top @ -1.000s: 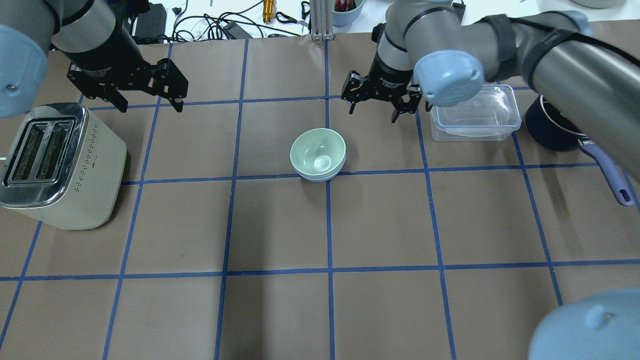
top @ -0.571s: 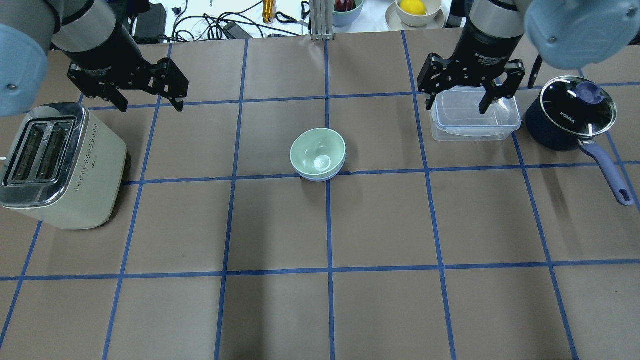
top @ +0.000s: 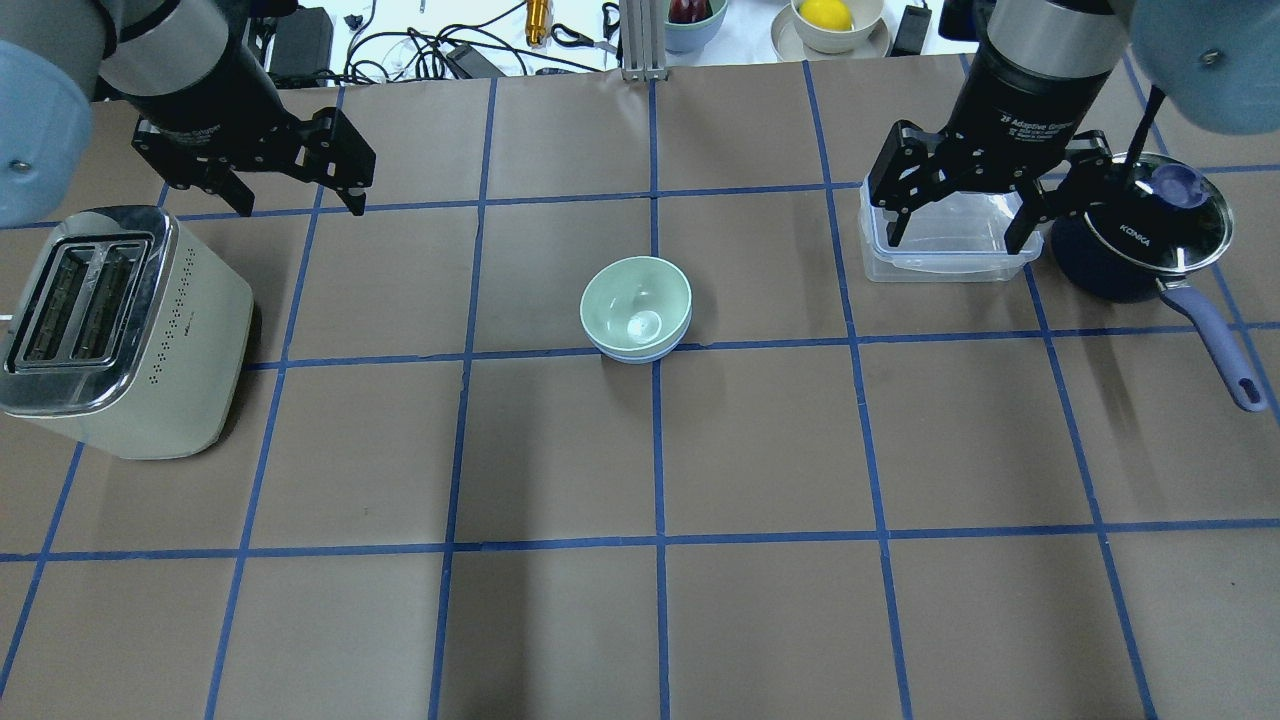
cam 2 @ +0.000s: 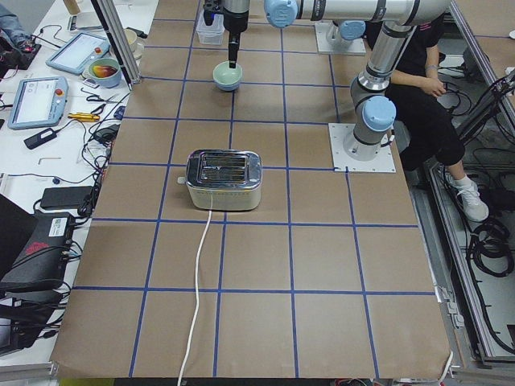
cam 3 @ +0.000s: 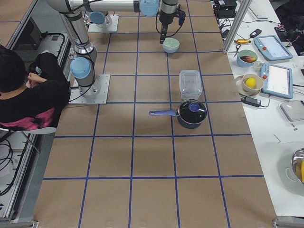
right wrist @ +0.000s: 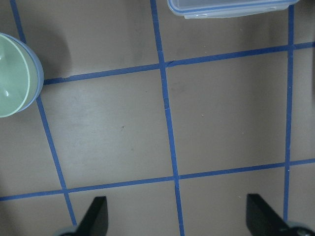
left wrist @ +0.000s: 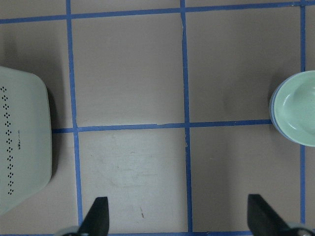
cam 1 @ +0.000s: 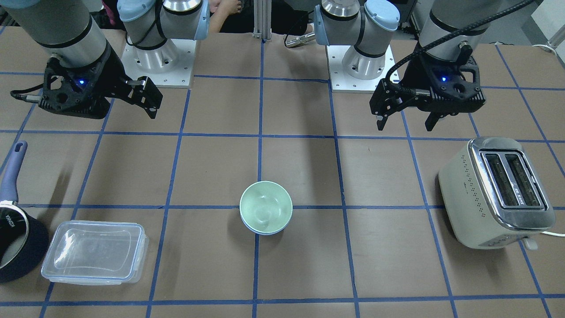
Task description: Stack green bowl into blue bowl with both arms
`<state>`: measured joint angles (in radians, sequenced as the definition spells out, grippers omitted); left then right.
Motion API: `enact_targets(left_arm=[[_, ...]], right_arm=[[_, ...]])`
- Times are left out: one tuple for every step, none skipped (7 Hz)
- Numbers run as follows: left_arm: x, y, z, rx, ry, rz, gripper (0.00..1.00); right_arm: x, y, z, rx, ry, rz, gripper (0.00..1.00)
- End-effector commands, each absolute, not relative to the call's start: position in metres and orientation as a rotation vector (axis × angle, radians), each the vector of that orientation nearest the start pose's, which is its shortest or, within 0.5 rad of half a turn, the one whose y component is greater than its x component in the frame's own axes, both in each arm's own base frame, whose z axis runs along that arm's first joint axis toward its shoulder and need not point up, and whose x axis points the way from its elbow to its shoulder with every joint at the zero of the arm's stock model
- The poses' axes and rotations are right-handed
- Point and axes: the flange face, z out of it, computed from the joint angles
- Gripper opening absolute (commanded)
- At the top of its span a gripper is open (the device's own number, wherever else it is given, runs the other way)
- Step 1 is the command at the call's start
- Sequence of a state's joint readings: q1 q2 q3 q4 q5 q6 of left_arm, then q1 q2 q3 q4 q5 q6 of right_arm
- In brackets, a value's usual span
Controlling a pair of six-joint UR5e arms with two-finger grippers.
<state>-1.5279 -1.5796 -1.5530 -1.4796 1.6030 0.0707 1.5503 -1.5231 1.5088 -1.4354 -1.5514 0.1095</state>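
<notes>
The green bowl (top: 635,303) sits nested inside the blue bowl (top: 628,356) at the table's middle; only a thin blue rim shows beneath it. The stack also shows in the front view, green bowl (cam 1: 265,206) inside blue bowl (cam 1: 265,232). My left gripper (top: 300,208) is open and empty, raised at the far left beyond the toaster. My right gripper (top: 953,243) is open and empty, raised over bare table, short of the clear container. The left wrist view shows the open left gripper (left wrist: 179,219) with the green bowl (left wrist: 295,108) at its right edge. The right wrist view shows the green bowl (right wrist: 12,73) at its left edge.
A cream toaster (top: 110,330) stands at the left. A clear lidded container (top: 960,268) and a navy saucepan (top: 1140,240) with a glass lid and long handle (top: 1215,345) stand at the far right. Cables and dishes lie beyond the far edge.
My right arm has swung away from the bowls to the right and now hangs over bare table, short of the clear container. The left gripper has barely moved. The stacked bowls stay put.
</notes>
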Motion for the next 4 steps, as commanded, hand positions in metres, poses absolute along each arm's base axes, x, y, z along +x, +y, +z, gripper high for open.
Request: enact_targets(left_arm=[[-0.1092, -0.5097, 0.5021, 0.043, 3.101, -0.154, 0.99], [-0.1083, -0.5096, 0.5006, 0.040, 3.100, -0.149, 0.99], [-0.1091, -0.5091, 0.4991, 0.043, 3.100, -0.145, 0.99], [-0.1093, -0.5093, 0.4998, 0.043, 3.102, -0.147, 0.99]], right_arm=[[0.1259, -0.5008, 0.4909, 0.234, 3.116, 0.155, 1.00], [0.1258, -0.5010, 0.4905, 0.234, 3.118, 0.152, 1.00], [0.1267, -0.5004, 0.4919, 0.229, 3.117, 0.148, 1.00], [0.1267, -0.5003, 0.4912, 0.226, 3.117, 0.150, 1.00]])
